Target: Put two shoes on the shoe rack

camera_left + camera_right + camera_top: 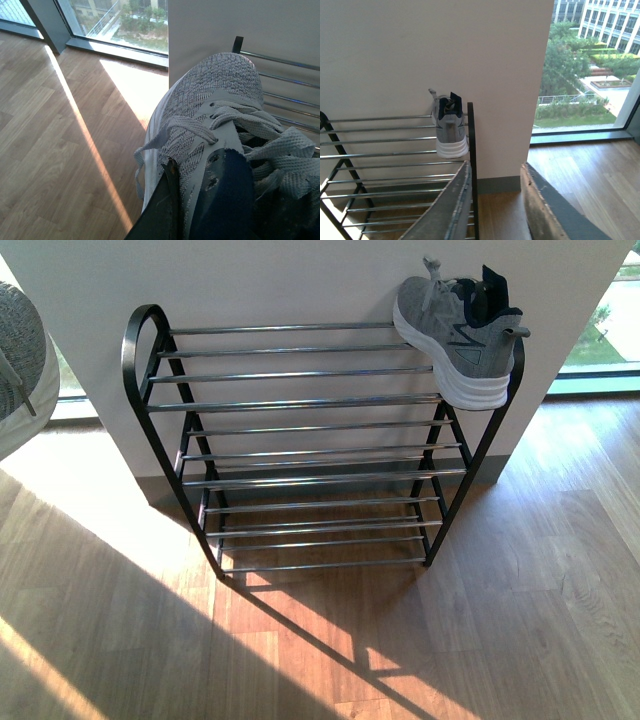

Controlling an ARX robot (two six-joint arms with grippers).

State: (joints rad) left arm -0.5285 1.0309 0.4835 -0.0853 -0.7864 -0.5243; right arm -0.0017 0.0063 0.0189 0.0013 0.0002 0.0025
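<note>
Second grey sneaker (215, 100) clamped at the collar by left hand (180, 205), aloft at far left, toe toward shoe rack (300, 375). Bare top rods to its right, past black side loop (128, 350); left arm nearer. Mate (455, 335) on top tier's right end, heel outward. Right hand (496, 172) wide apart, empty, facing that end

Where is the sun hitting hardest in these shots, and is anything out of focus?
Front view: hard sun patches on the floor, with the shoe rack casting barred shadows. Left wrist view: a thin sun stripe on the boards, close sneaker sharp. Right wrist view: bright window, near right gripper fingers soft.
</note>
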